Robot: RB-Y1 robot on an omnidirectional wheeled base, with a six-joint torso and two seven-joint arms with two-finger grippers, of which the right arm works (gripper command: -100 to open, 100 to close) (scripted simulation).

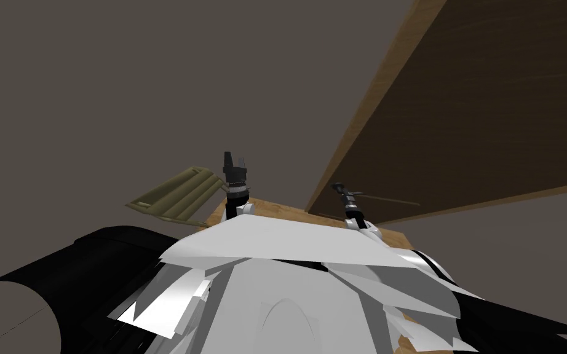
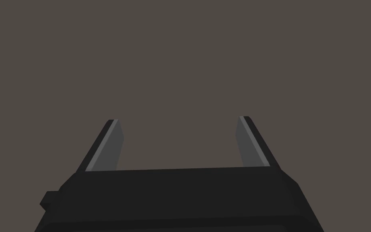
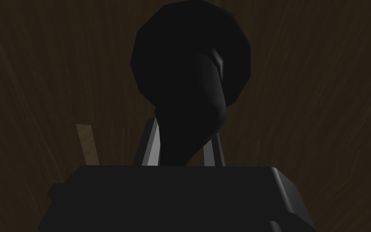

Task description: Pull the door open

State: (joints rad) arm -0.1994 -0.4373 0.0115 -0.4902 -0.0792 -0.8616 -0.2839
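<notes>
A dark brown wooden door (image 1: 473, 117) with a lighter edge fills the right of the head view, slanting from the top down to my chest. My right gripper (image 1: 339, 188) reaches up to its face. The right wrist view has the black door handle (image 3: 190, 80), a round rose with a lever, between the two fingers (image 3: 150, 145), which press its sides. The right gripper (image 3: 182, 139) is shut on the lever. My left gripper (image 1: 234, 159) is raised in front of a plain grey-brown wall, and in its own view the left gripper (image 2: 178, 119) stands open and holds nothing.
An olive slatted thing (image 1: 178, 193) lies low to the left of my left arm. A strip of light wooden floor (image 1: 276, 210) shows just above my chest. A black area (image 1: 42, 289) spreads at the lower left. Grey-brown wall (image 1: 122, 80) covers the upper left.
</notes>
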